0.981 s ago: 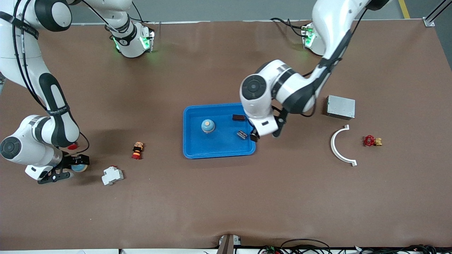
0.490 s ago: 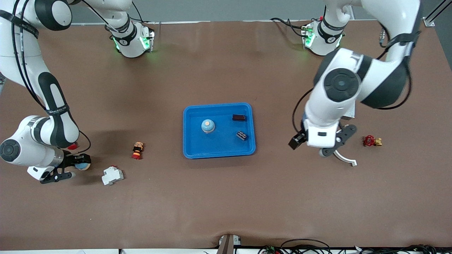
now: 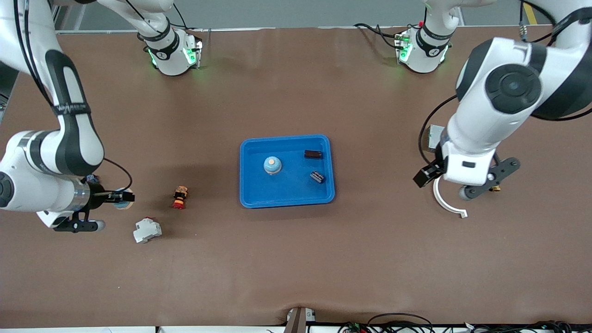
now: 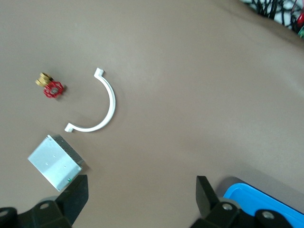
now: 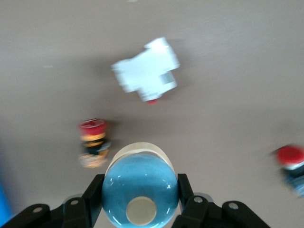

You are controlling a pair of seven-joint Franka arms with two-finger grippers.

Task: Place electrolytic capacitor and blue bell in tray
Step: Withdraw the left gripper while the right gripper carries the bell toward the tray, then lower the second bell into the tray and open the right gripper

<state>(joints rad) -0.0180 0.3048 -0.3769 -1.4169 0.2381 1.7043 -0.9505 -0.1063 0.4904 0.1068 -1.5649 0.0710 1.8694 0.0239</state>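
Note:
The bright-blue tray (image 3: 252,185) lies at the table's middle. In it are a blue bell with a pale top (image 3: 272,165), a black block (image 3: 313,154) and a small dark grey part (image 3: 317,176). My right gripper (image 3: 118,197) is shut on a second blue bell (image 3: 124,198) and holds it above the table toward the right arm's end. In the right wrist view the bell (image 5: 139,190) sits between the fingers of the right gripper (image 5: 139,199). My left gripper (image 3: 430,178) is open and empty over the white arc; its wrist view shows the arc, the red valve, the silver box and the tray's edge.
A red and yellow push button (image 3: 179,197) and a white breaker (image 3: 147,230) lie between the right gripper and the tray. A white arc (image 3: 445,196), a red valve (image 4: 51,88) and a silver box (image 4: 54,161) lie toward the left arm's end.
My left arm has pulled away from the tray toward its own end, gripper open. My right gripper has risen with the blue bell and shifted a little toward the tray.

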